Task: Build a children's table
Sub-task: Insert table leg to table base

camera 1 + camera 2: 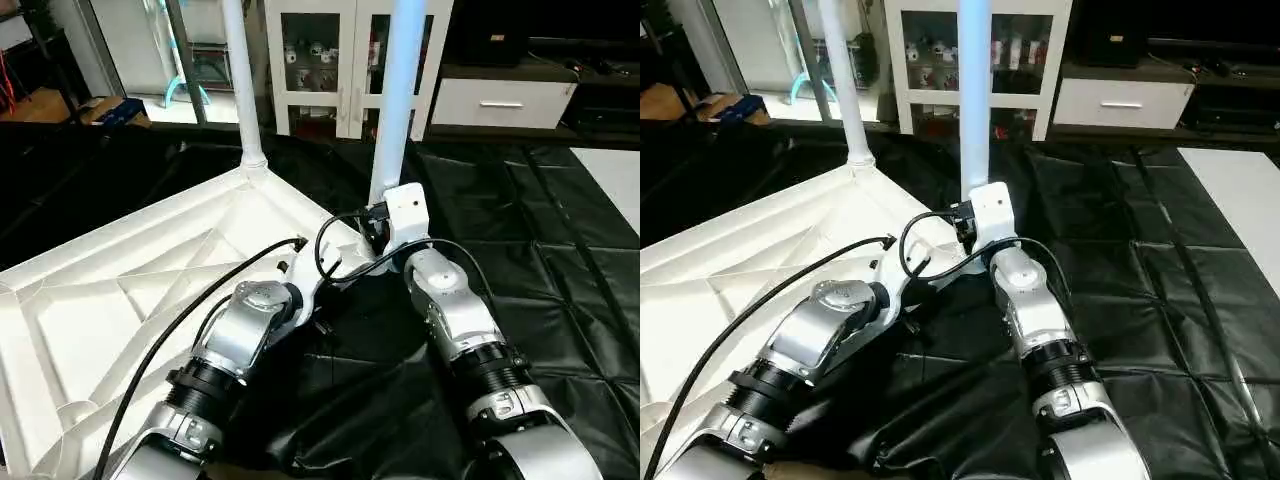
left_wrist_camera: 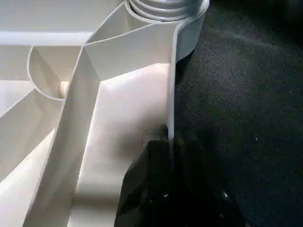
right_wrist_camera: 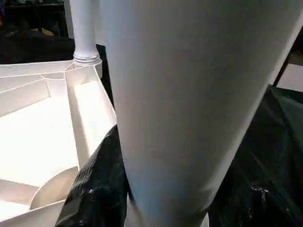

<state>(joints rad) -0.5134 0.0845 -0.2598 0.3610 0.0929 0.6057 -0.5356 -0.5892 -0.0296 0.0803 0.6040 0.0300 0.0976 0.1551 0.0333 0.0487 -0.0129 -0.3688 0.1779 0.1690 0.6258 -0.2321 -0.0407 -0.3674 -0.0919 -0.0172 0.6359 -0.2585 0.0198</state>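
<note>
Left gripper (image 2: 170,189): my black fingers are pressed together on the thin side wall of the table top (image 1: 130,290), one on the inside and one on the outside, pinching the rim.
Right gripper (image 3: 128,198): nearly closed around the fat lower end of a leg (image 1: 396,100); one black finger (image 3: 97,184) lies flat against the tube, and the tube takes up nearly all I see past it.
Table top: upside down on the black mat (image 1: 540,260), ribbed underside facing up, spreading away to the left of both my grippers.
Held leg: upright, rising straight up from my right gripper; its foot sits at the top's near corner, though I cannot tell whether it is seated in the socket.
Second leg (image 1: 240,80): standing upright in the far corner socket (image 1: 252,165), beyond my grippers and to the left of the held leg.
Grippers together: close beside each other at the same corner, left one on the rim, right one on the leg.
Behind: a white glass-door cabinet (image 1: 340,60) stands beyond the mat.
</note>
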